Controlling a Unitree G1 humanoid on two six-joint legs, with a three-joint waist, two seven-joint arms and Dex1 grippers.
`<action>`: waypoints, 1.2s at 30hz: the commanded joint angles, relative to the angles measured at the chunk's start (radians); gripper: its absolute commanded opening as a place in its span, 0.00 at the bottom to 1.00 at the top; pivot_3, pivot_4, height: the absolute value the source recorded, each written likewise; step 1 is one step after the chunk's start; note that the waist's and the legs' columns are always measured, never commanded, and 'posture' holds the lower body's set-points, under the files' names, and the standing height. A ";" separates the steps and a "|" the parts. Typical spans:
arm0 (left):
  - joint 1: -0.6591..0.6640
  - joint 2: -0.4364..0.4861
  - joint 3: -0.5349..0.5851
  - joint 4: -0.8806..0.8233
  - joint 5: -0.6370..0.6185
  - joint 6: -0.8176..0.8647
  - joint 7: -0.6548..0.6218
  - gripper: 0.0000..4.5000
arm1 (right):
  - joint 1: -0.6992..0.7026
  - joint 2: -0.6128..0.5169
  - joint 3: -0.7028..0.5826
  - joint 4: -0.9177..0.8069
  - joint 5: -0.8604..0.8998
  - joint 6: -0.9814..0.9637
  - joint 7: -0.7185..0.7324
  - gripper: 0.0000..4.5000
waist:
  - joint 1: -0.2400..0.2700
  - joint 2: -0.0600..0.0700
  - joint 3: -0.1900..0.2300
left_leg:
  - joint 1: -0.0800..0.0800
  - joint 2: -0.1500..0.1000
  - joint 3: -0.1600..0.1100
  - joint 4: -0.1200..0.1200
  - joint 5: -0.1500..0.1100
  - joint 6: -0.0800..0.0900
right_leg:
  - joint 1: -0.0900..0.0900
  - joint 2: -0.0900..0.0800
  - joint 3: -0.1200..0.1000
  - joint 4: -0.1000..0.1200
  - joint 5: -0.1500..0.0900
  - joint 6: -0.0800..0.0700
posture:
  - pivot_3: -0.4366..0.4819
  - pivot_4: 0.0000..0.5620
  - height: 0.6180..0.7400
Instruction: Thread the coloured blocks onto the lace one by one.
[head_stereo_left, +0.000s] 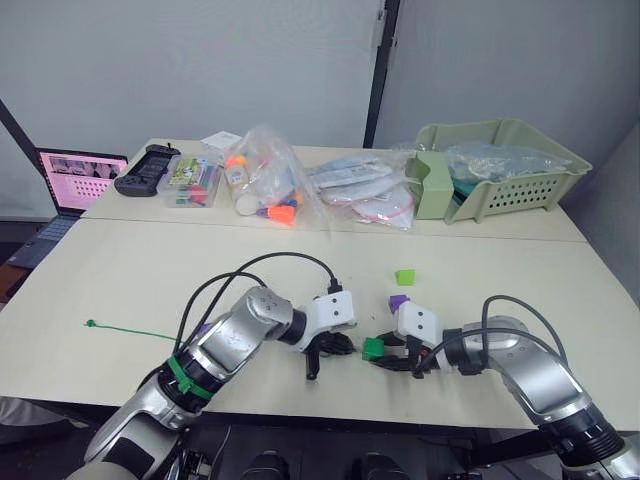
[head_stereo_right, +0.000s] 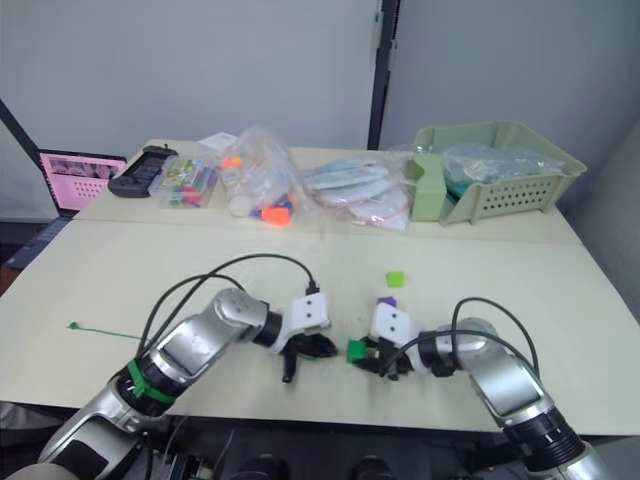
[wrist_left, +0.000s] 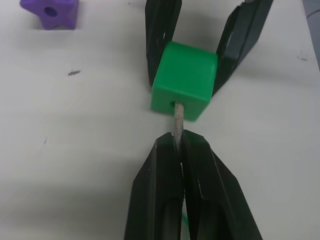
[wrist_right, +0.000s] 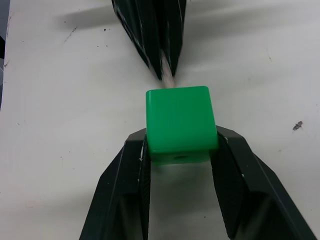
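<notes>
Fingers of the left gripper are clenched on the lace's pale tip, already nosing into the green block gripped by the right gripper just above the bench; any wobble could bend it or pop it out.

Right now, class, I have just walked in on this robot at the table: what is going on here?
The robot is threading a block onto a lace. Its right hand grips a green block from both sides just above the table. Its left hand is shut on the stiff pale tip of the lace and has pushed that tip into the block's hole. A purple block and a lime green block wait on the table nearby, not yet threaded.
</notes>
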 joint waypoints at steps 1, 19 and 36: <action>-0.029 -0.054 -0.016 -0.042 -0.026 -0.059 -0.019 0.00 | 0.006 0.022 0.051 -0.034 -0.001 0.014 0.003 0.26 | -0.002 0.000 0.000 | 0.000 0.000 0.000 0.000 0.000 0.000 | 0.000 0.000 0.000 0.000 0.000 0.000 | 0.48 0.27 1.00; 0.015 0.104 0.079 -0.017 -0.015 -0.249 -0.101 0.52 | 0.030 0.024 0.042 -0.042 -0.005 0.021 -0.008 0.26 | -0.008 0.000 0.000 | 0.001 0.001 0.000 -0.001 0.000 0.000 | 0.000 0.001 0.000 0.000 0.000 0.000 | 0.48 0.27 1.00; 0.111 0.096 0.105 0.134 -0.002 -0.417 -0.108 0.04 | 0.050 0.010 0.016 -0.085 0.012 0.056 -0.029 0.26 | -0.005 0.000 0.000 | 0.001 0.001 0.000 -0.001 0.000 0.000 | -0.001 0.000 0.000 0.000 0.000 0.000 | 0.48 0.27 1.00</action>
